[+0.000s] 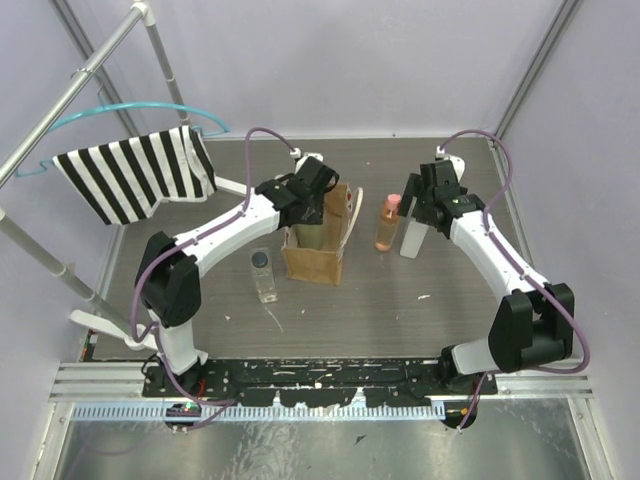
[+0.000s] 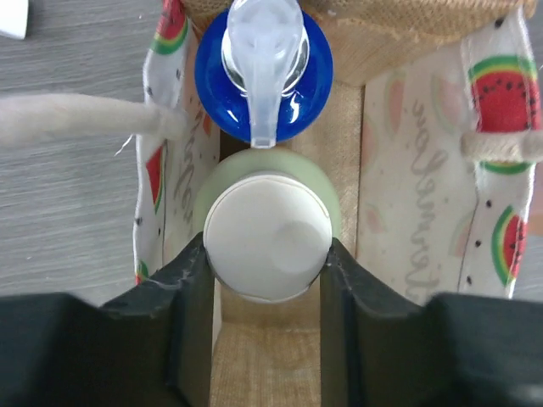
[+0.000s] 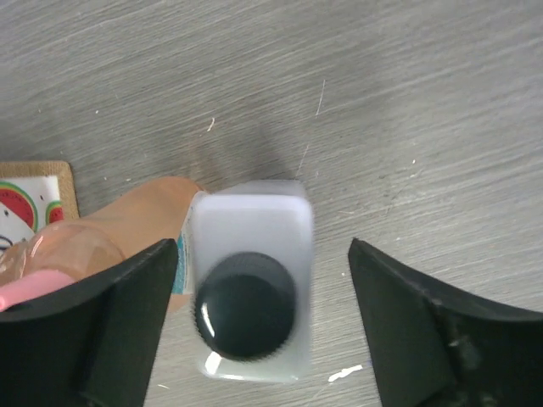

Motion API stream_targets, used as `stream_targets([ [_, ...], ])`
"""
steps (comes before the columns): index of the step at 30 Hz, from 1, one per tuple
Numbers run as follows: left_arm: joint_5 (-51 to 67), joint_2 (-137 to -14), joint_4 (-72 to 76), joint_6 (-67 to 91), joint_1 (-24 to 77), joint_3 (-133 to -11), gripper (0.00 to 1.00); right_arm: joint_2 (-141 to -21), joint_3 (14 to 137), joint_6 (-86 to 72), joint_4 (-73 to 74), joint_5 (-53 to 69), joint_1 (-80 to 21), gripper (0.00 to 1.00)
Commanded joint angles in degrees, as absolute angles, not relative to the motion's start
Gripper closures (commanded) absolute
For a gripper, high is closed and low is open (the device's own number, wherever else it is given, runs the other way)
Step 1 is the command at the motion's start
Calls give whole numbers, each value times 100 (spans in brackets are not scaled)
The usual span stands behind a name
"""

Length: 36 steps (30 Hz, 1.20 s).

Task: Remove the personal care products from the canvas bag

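The canvas bag [image 1: 318,262] stands on the bench [image 1: 420,320], about midway between the two arms. Inside it the flat-capped bottle [image 2: 267,225] and the pump bottle [image 2: 263,76] stand side by side. The pump bottle is on the side away from the left hand [image 2: 267,250], whose fingers [image 2: 191,322] rest against either side of the flat cap. Left of the bag, a little nearer the arm bases, a lone bottle [image 1: 264,275] stands apart. Right of the bag stands the slim bottle [image 1: 386,225], with the square bottle [image 1: 411,242] just beside it on its right. The right hand [image 3: 261,250] is above the square bottle, fingers [image 3: 407,322] spread to either side. At the back left a cloth [image 1: 135,175] hangs from the rack [image 1: 100,62].
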<state>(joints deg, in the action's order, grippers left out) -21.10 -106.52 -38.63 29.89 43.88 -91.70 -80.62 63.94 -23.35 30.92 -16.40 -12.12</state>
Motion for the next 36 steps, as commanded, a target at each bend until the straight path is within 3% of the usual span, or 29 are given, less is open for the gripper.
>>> stream_targets([
  [1, -1895, -10655, -3072, 2892, 4296, -8989, 85, -7645, 6501, -2320, 2736, -1491, -1213, 4],
  [2, -1918, -10622, -3098, 2883, 4298, -9005, 100, -7606, 6547, -2286, 2773, -1478, -1227, 1],
  [8, -2108, -10080, -3495, 2712, 4326, -9333, 100, -7283, 7028, -2078, 2847, -1485, -1549, 0],
  [21, -2969, -7967, -4357, 2377, 4699, -10432, 100, -7712, 7952, -1431, 1659, -1727, -3324, 1],
  [30, -3762, -6950, -5425, 2434, 4794, -10619, 100, -8865, 8615, -1432, 1617, -1014, -3675, 3],
  [36, -3487, -6992, -6156, 2561, 4799, -10663, 100, -9895, 9241, -1548, 1962, -853, -3821, 4],
])
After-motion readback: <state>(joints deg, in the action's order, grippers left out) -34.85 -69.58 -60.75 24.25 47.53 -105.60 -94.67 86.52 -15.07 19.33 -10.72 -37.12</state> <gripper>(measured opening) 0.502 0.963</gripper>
